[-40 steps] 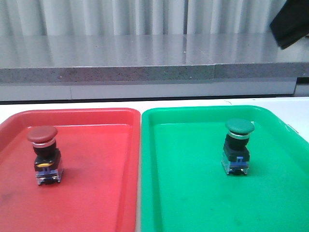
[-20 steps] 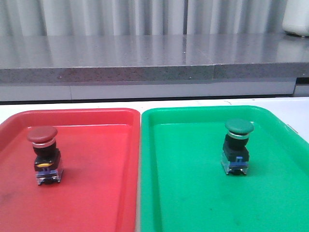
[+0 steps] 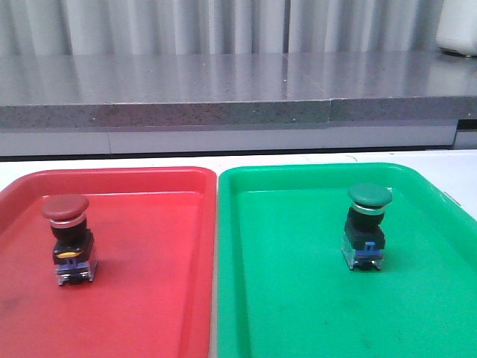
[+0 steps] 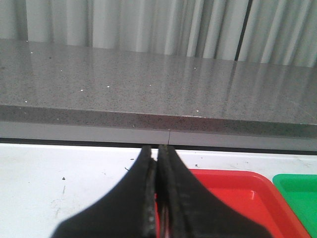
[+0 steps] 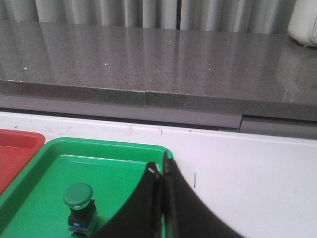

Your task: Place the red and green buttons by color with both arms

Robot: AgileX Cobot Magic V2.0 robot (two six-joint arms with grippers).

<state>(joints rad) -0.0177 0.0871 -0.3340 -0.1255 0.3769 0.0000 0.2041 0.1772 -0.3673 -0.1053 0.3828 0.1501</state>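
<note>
The red button stands upright in the red tray, towards its left side. In the green tray the green button stands upright; the right wrist view shows that same green button too. Neither arm appears in the front view. My left gripper is shut with nothing between its fingers, above the white table near a corner of the red tray. Off to one side of the green button, my right gripper is shut and empty by the green tray's rim.
A grey stone ledge runs along the back of the white table, with a curtain behind it. A white object stands on the ledge at the far right. The two trays lie side by side, almost touching.
A black arm part at the top right of the front view has left the frame, uncovering the white object on the ledge. Both buttons stay put.
</note>
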